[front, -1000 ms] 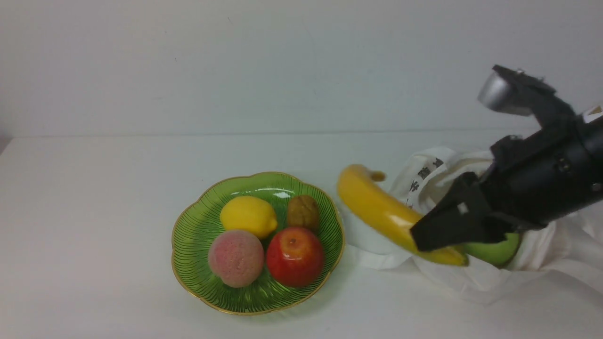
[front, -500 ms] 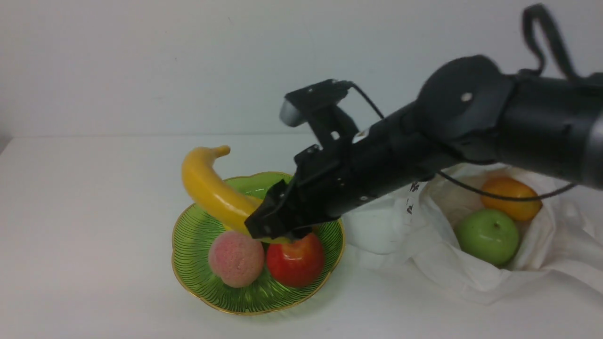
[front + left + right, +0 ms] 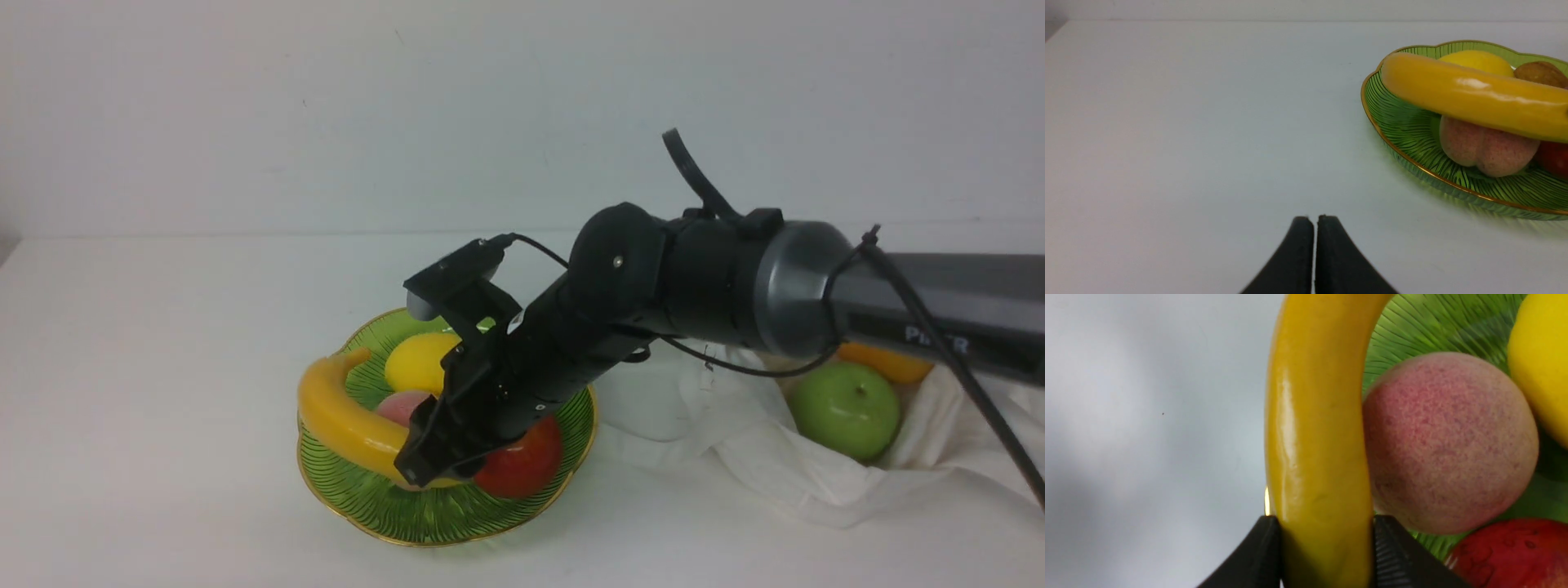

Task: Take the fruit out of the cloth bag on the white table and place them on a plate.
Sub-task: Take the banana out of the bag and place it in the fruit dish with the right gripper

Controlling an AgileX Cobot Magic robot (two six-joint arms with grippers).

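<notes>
My right gripper (image 3: 424,467) is shut on the yellow banana (image 3: 339,420) and holds it low over the left front of the green plate (image 3: 441,514), against the peach. In the right wrist view the banana (image 3: 1316,428) sits between the two black fingers (image 3: 1392,547). The white cloth bag (image 3: 759,457) lies open at the right with the green apple (image 3: 845,408) and the orange mango-like fruit (image 3: 886,363) inside. My left gripper (image 3: 1314,218) is shut and empty above the white table (image 3: 1188,122), left of the plate (image 3: 1412,134).
The plate also holds a yellow lemon (image 3: 416,363), a pink peach (image 3: 404,406) and a red apple (image 3: 522,465); a brown fruit (image 3: 1541,73) shows in the left wrist view. My right arm (image 3: 735,286) spans from the bag to the plate.
My right gripper carried the banana from the bag leftward over the plate, then lowered it onto the plate's left side. The green apple and orange fruit stayed in the bag.
</notes>
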